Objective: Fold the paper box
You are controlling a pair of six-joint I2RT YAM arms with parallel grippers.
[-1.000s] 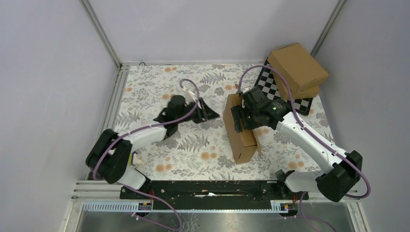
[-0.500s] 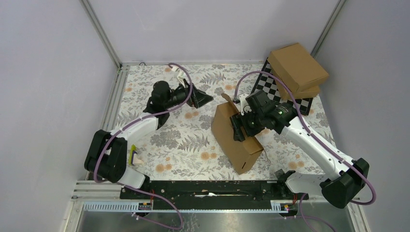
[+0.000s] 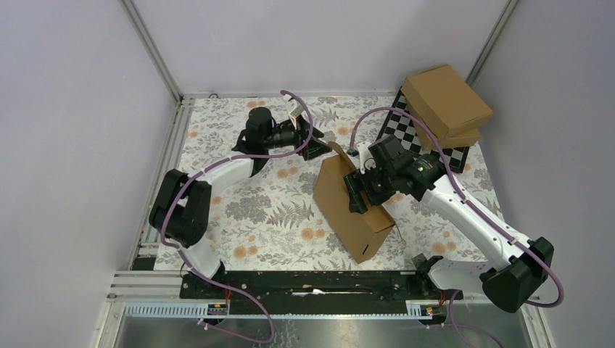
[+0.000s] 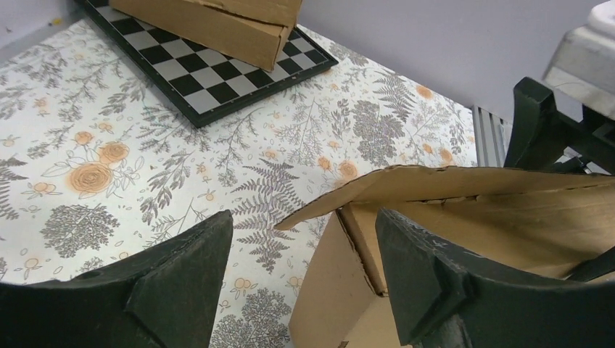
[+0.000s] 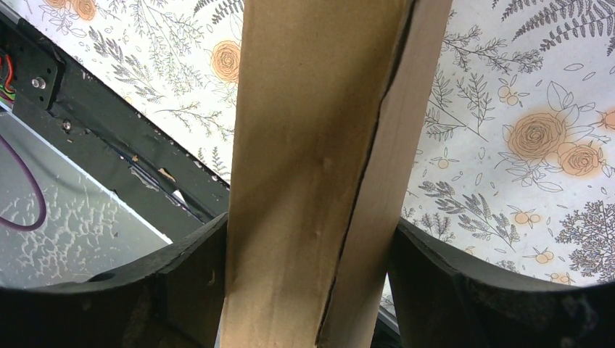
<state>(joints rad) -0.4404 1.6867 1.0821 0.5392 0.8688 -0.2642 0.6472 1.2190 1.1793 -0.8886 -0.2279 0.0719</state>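
A shallow brown paper box (image 3: 341,210) stands on edge and tilted on the floral tablecloth (image 3: 275,210), right of the table's middle, its lid closed apart from one flap (image 3: 338,151) that sticks up at the far end; nothing of its inside can be seen. At the far right corner two ready-made cardboard boxes (image 3: 447,100) lie stacked on a checkerboard (image 3: 406,129), both shut. In the past second the paper box has swung round so that its far end points more to the left, and the left arm has risen a little near that end, spreading its claw as it went. The left gripper (image 3: 319,150) now gapes wide and empty, just beside the raised flap, which shows ahead of its fingers in the wrist view. The right gripper (image 3: 355,193) clamps the box across its narrow thickness, both fingers pressed flat against the cardboard
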